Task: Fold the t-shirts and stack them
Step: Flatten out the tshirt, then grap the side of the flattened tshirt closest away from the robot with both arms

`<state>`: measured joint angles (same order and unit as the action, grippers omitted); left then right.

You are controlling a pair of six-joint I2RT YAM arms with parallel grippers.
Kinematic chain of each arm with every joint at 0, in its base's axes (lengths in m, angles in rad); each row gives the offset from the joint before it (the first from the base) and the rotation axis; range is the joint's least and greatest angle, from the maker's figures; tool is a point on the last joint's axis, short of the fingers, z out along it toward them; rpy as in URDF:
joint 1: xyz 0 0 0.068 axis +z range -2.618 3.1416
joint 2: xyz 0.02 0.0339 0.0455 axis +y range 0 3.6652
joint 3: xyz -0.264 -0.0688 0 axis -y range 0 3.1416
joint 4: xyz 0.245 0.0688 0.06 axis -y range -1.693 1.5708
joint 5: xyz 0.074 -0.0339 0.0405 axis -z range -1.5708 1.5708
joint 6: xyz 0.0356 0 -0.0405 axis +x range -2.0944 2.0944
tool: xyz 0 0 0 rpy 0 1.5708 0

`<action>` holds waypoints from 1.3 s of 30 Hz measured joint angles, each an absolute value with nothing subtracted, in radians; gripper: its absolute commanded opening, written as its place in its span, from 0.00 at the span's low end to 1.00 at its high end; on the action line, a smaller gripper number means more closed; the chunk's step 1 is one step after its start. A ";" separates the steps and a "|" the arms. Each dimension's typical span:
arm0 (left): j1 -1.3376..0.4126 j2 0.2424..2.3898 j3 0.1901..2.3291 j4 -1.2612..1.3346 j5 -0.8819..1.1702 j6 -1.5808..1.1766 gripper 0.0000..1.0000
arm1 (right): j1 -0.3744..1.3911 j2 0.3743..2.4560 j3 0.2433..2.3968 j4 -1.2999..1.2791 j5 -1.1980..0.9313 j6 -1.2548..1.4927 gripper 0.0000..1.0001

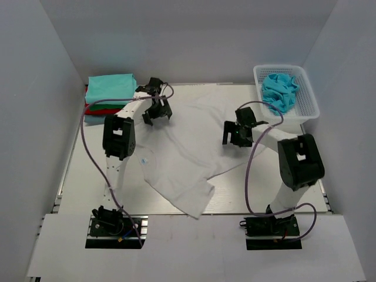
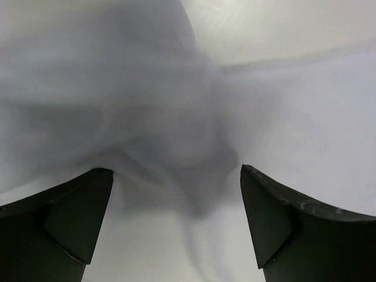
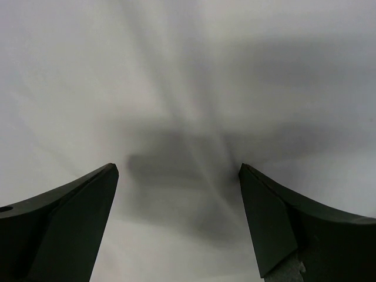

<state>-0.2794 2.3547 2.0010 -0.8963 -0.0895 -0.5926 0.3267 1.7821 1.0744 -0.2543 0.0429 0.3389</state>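
White t-shirt (image 1: 189,154) lies rumpled under the gaping left pincer (image 1: 157,116) and right pincer (image 1: 237,138).

Table (image 1: 229,191): white tee (image 1: 188,153) spread, folded tee stack (image 1: 110,88), basket (image 1: 310,94).

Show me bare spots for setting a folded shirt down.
Bare table runs along the left edge, nearer than the folded stack; another patch lies beside the white t-shirt, right of its hem. Crowded: the centre, covered by that shirt.
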 measured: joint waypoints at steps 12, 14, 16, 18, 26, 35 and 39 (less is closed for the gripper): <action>-0.277 2.630 2.391 -0.558 0.123 -0.467 1.00 | 0.502 1.501 0.842 -0.408 -0.022 0.452 0.90; -0.277 2.630 2.391 -0.554 0.124 -0.459 1.00 | 0.495 1.500 0.879 -0.424 -0.001 0.450 0.90; -0.277 2.615 2.380 -0.559 0.120 -0.442 1.00 | 0.490 1.500 0.944 -0.460 0.023 0.445 0.90; -0.277 2.571 2.345 -0.586 0.116 -0.429 1.00 | 0.484 1.499 1.015 -0.495 0.040 0.444 0.90; -0.279 1.862 1.695 -0.732 0.038 -0.513 1.00 | 0.464 1.294 0.989 -0.612 0.129 0.547 0.90; -0.286 1.101 0.831 -0.972 -0.034 -0.801 1.00 | 0.451 1.105 0.741 -0.744 0.171 0.706 0.90; -0.286 1.103 0.667 -1.002 -0.014 -0.886 0.88 | 0.451 1.039 0.689 -0.769 0.193 0.774 0.90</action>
<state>-0.2855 1.1027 0.6666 -1.0019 -0.0135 -0.8864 0.4515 1.0393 0.6888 -0.7689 0.1928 0.7742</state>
